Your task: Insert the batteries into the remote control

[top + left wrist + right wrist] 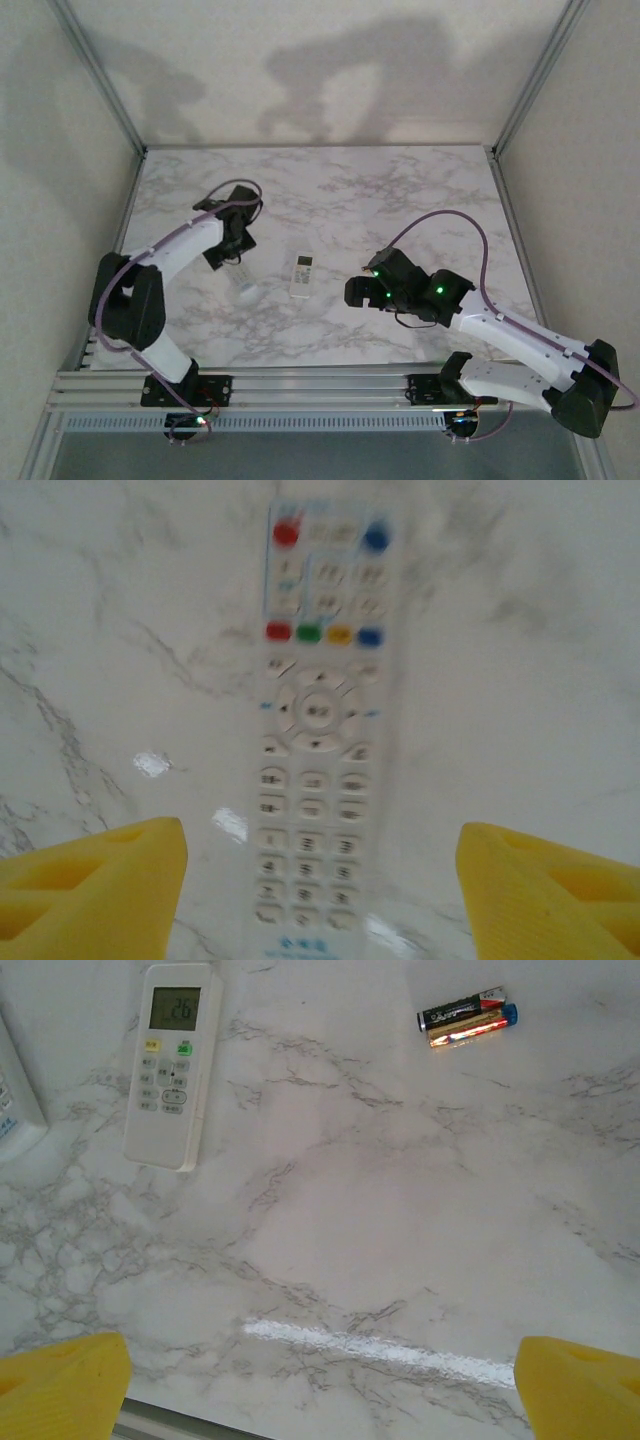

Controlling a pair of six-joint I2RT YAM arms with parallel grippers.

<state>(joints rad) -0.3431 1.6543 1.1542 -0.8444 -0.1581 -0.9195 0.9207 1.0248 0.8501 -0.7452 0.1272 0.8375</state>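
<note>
Left wrist: we are seeing the left claw [320,880] standing open, empty, the remote [318,730] lying untouched between its fingers [100,890]. The right claw [320,1375] is gaping wide, empty, batteries [467,1015] lying ahead-right.

The desk [420,200] I work over is a white slab veined with grey like marble, glossy enough to throw back streaks of light. A long slim white remote [318,740] lies flat on it, face up. Its rows of pale buttons show, with red, green, yellow and blue keys in a line near its far end. To its right, a little apart, lies a shorter, wider white remote [172,1065], also face up, its small screen reading 26. Further right, well apart from that one, two batteries [467,1017] lie on their sides, touching along their length. One is dark, the other orange-gold, with red and blue at the same end.
</note>
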